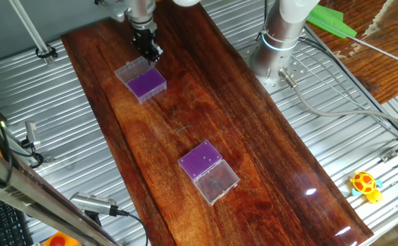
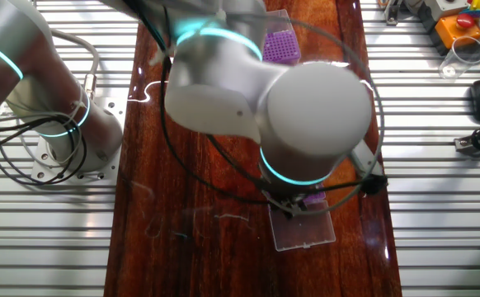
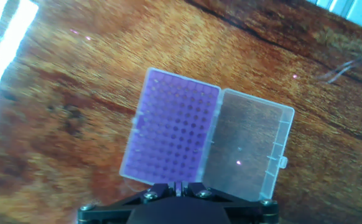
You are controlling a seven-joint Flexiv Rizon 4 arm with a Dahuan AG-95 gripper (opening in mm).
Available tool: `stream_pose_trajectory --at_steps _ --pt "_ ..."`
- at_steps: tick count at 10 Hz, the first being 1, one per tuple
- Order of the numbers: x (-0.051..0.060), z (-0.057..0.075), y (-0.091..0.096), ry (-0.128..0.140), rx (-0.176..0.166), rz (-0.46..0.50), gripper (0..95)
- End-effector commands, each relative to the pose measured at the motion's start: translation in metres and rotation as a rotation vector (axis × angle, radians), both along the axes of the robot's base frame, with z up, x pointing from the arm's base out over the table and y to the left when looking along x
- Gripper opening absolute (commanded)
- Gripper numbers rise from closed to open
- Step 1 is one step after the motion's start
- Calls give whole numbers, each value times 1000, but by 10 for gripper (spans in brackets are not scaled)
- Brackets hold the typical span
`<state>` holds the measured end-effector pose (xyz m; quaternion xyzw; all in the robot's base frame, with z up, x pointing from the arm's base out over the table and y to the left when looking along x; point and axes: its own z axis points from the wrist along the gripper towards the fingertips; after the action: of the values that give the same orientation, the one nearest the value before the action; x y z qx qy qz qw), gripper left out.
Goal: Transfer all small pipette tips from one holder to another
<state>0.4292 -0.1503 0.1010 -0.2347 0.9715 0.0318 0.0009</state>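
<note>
Two purple tip holders with clear hinged lids lie open on the dark wooden board. In one fixed view the far holder sits right under my gripper, and the near holder lies toward the front. In the hand view the purple rack and its open lid lie just below my gripper. Its fingers are shut with nothing between them. In the other fixed view my arm hides the gripper. There one holder's lid shows under the arm, and the second holder lies at the top.
The arm's base stands at the back right with cables trailing over the metal table. A yellow toy lies at the right edge. A second arm's base and a clear beaker flank the board.
</note>
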Motion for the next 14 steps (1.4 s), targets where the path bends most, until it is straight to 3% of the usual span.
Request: stream_pose_trajectory --at_steps 1,2,3,5,7,11,14 --pt "3 7 17 4 -3 -21 0" --pt "7 8 31 5 -3 -38 0" --pt "14 6 65 7 -2 -81 0" --pt "16 4 102 9 0 -138 0" --pt "16 3 107 7 9 -143 0" --pt "16 3 107 23 10 23 0" --pt "16 3 107 20 7 54 0"
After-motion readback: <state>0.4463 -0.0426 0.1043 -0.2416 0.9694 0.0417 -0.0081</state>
